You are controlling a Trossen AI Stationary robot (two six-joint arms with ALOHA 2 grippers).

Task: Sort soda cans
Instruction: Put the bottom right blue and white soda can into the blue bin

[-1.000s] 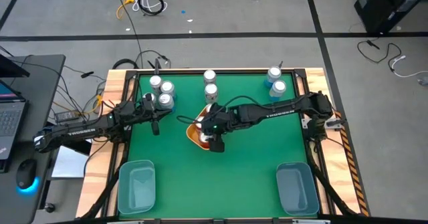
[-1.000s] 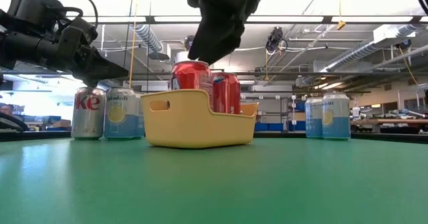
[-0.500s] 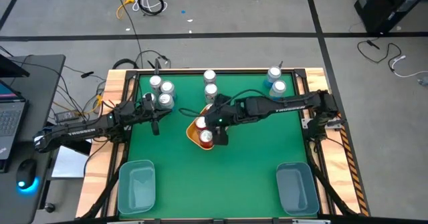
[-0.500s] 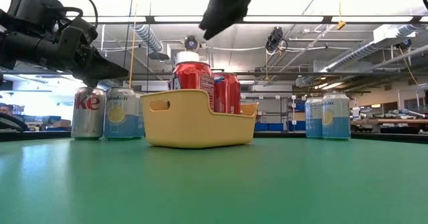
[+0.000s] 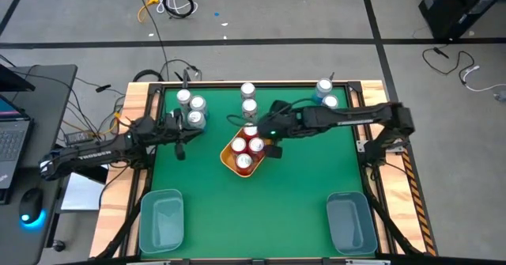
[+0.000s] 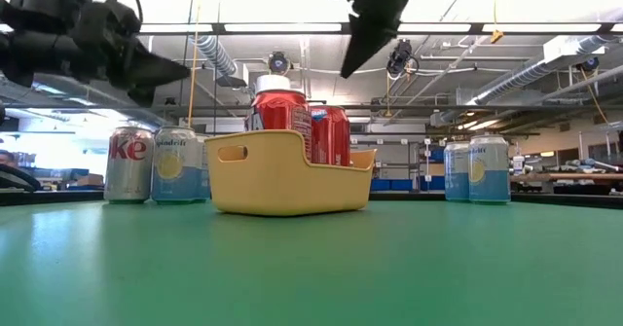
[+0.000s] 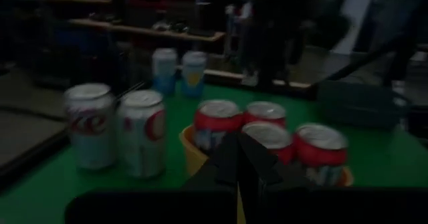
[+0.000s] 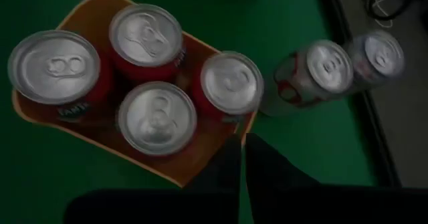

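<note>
My right gripper (image 5: 274, 149) hangs above the right edge of the yellow bin (image 5: 226, 160) in the middle of the green table (image 5: 300, 186), its fingers pressed together on nothing. Four red cans (image 8: 147, 73) stand upright in that bin, silver tops up, packed against one another. My left gripper (image 5: 180, 145) waits over the left part of the table, also clenched and empty, pointing toward the bin. Just beyond it, near the far left edge, stand two light blue cans and a silver one (image 5: 190, 109) in a tight cluster. Two more silver cans (image 5: 249, 99) stand one behind the other at the far middle, just beyond the bin. Two light blue cans (image 5: 326, 94) stand together at the far right. Two translucent blue-grey bins (image 5: 160, 221) sit at the near left and near right corners.
</note>
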